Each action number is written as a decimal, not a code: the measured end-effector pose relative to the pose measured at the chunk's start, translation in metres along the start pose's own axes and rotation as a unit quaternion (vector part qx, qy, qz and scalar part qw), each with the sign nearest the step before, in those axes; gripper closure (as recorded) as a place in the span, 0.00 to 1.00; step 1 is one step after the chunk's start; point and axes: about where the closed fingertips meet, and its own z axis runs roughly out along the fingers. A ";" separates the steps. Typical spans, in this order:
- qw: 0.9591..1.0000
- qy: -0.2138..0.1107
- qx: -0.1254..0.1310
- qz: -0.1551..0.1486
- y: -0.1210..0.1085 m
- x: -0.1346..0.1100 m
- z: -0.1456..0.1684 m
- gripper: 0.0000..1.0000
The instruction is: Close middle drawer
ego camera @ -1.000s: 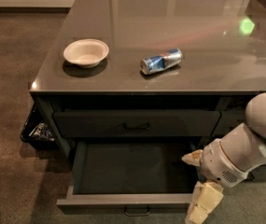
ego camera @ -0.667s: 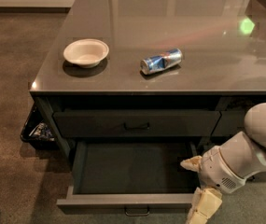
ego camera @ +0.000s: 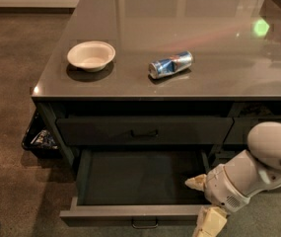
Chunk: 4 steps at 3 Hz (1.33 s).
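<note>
One camera view looks down on a dark counter [ego camera: 130, 83] with drawers below its front edge.

Counter top: a white bowl [ego camera: 91, 55] stands upright at the left. A blue and silver can [ego camera: 170, 64] lies on its side to the right of the bowl, well apart from it. A green spot [ego camera: 261, 27] of light shows at the far right.

Drawers: the upper drawer [ego camera: 144, 131] sits flush under the counter edge, with a dark loop handle at its centre. The middle drawer [ego camera: 140, 179] is directly below it and is pulled far out toward the camera, so that its long, shallow, dark box is exposed. Its low front carries a small handle [ego camera: 144, 224] at the centre.

Arm: the white arm [ego camera: 258, 167] enters from the right edge. The gripper [ego camera: 194, 207] is at the right end of the middle drawer's front. Its fingers [ego camera: 196, 181] are spread wide: one points left over the drawer's interior, and the other hangs outside the front panel. Contact with the panel cannot be confirmed.

Floor: a dark bin [ego camera: 39, 137] stands at the counter's left side.
</note>
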 end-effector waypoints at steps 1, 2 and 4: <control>0.999 -0.020 -0.037 -0.002 -0.002 0.012 0.040 0.00; 0.997 -0.038 -0.058 -0.023 -0.001 0.018 0.069 0.00; 0.996 -0.043 -0.075 -0.023 -0.004 0.024 0.087 0.00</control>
